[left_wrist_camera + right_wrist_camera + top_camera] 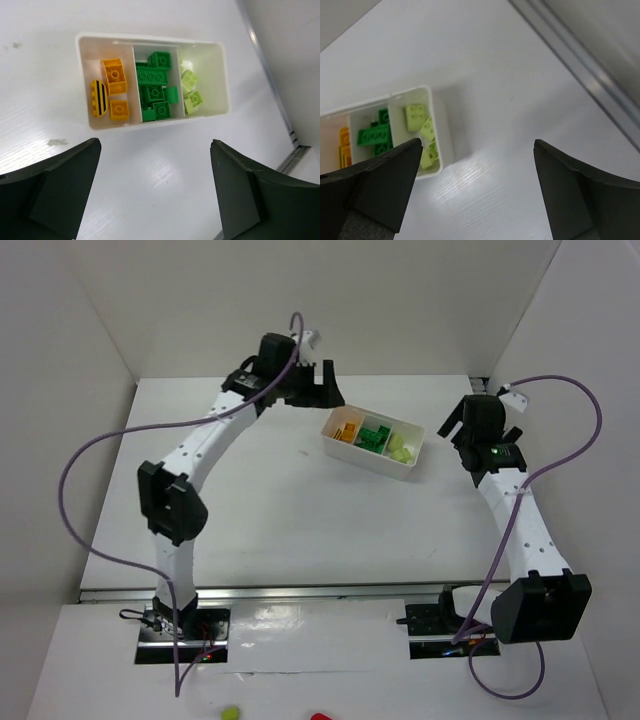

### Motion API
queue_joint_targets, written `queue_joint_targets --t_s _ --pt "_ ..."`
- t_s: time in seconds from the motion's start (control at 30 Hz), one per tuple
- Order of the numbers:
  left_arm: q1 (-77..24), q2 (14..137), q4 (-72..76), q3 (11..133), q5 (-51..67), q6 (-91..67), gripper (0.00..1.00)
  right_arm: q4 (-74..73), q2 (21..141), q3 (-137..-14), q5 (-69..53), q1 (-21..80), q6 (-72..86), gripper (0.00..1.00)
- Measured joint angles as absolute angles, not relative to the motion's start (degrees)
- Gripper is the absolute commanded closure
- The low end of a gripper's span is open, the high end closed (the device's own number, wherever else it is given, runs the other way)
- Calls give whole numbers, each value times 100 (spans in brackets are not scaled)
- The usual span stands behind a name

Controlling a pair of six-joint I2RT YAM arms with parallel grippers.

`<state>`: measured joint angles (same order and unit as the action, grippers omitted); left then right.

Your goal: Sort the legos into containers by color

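While peering down past the left gripper [155,150], can see jaws spread wide and nothing held. Same deal at the right gripper [477,147]: fully apart, empty.

Moving outward from the left one, hit the white tray [160,125] straight ahead, long axis lying crosswise to the view and roughly parallel to the line between the fingers. From the right one, find it off to the left side of the view, partly tucked behind one finger.

Going by the overhead, would call the left arm a touch nearer, moving fast just beside a far corner of the tray, with the right arm near the opposite short end.

Inside, as the left wrist cam sees it: orange legos [114,75] in the left compartment, dark green legos [152,77] piled in the middle, pale yellow-green legos [189,80] on the right. Looks sorted, so probably done or close.

Worth noting:
- The left wrist cam gives all three compartments plus a black-striped orange piece [100,97].
- The right wrist cam cuts off most of the orange section.
- The overhead alone gives both arms together, plus two coloured blobs [230,711] at its bottom edge, too small to identify.
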<state>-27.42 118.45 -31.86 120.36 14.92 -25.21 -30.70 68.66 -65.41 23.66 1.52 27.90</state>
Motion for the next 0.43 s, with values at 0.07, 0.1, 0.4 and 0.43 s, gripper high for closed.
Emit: queue_joint_targets --t_s 0.07,0.1,0.4,0.43 --pt "-2593 11218 -3168 11730 1538 -2453 0 -3188 6895 -6563 2788 152 2891 0" --pt "-2477 10912 -3173 11611 1555 -2423 0 -3260 6895 -6563 2930 152 2917 0" --pt "-1695 9085 -3146 10416 1590 -2224 0 -3389 6698 -6320 3441 152 3035 0" --pt "-1638 8989 -3146 10309 1643 -2224 0 -3393 6663 -6261 3450 152 3039 0"
